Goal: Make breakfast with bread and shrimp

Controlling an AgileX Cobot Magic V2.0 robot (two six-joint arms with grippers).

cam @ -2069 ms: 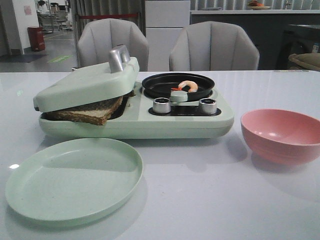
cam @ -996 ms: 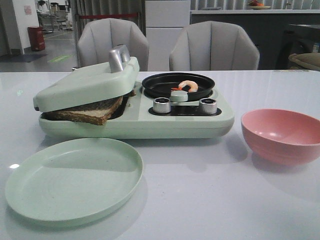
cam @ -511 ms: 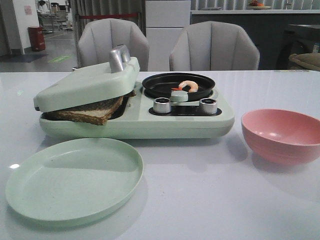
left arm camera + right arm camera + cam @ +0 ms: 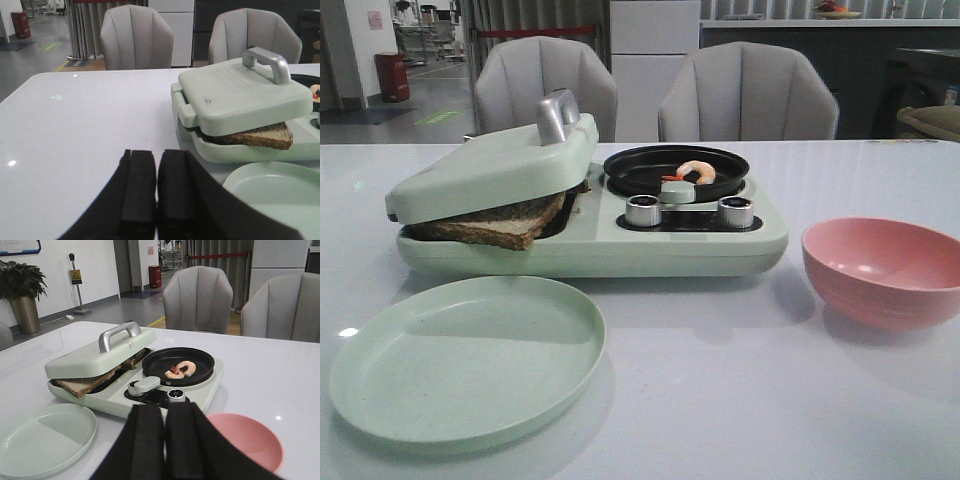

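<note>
The bread (image 4: 490, 226) lies in the left half of a pale green breakfast maker (image 4: 600, 240), its corner sticking out under the lowered lid (image 4: 490, 170) with a metal handle; it also shows as bread (image 4: 260, 137) and bread (image 4: 85, 382). The shrimp (image 4: 697, 171) sits in the black round pan (image 4: 650, 172) on the maker's right half, and appears as shrimp (image 4: 181, 369). My left gripper (image 4: 156, 156) is shut and holds nothing, back from the maker's left side. My right gripper (image 4: 165, 412) is shut and holds nothing, in front of the maker.
A pale green plate (image 4: 468, 360) lies in front of the maker. A pink bowl (image 4: 885, 270) stands to its right. Two silver knobs (image 4: 643, 210) sit on the maker's front. Two grey chairs (image 4: 748, 92) stand behind the table.
</note>
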